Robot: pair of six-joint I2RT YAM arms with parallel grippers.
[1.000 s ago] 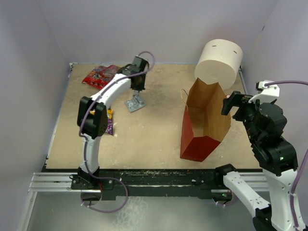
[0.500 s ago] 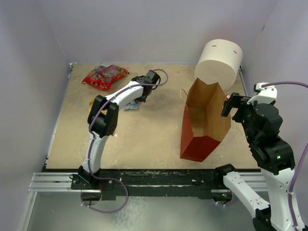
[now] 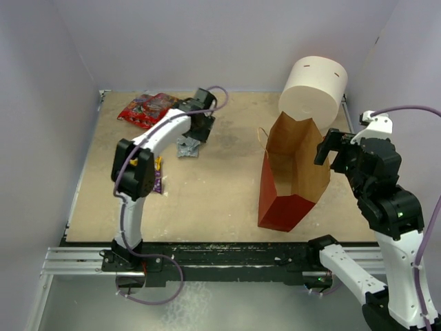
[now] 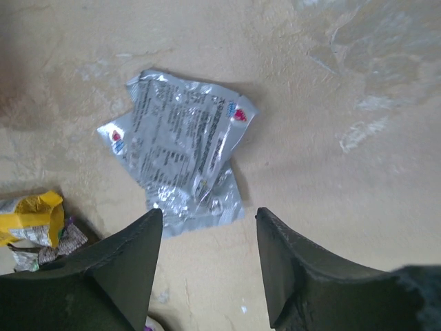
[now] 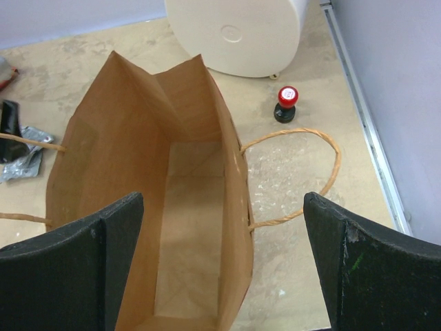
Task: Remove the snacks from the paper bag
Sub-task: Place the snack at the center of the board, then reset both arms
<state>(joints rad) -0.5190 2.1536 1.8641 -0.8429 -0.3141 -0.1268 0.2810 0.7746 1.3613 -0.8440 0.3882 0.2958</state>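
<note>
- Paper bag (image 3: 293, 172) stood upright on the worktop (image 3: 207, 200), mouth open, directly beneath the right jaws, which were spread wide and held nothing.
- Two silver-grey packets (image 4: 186, 148) lay flat on the worktop just beyond the left jaws; these stood apart, gripping nothing.

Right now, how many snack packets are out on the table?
6: two red bags far-left, two silver packets below the left pincer, yellow wrapper and purple packet beside the left arm's elbow. The arm may hide more.
</note>
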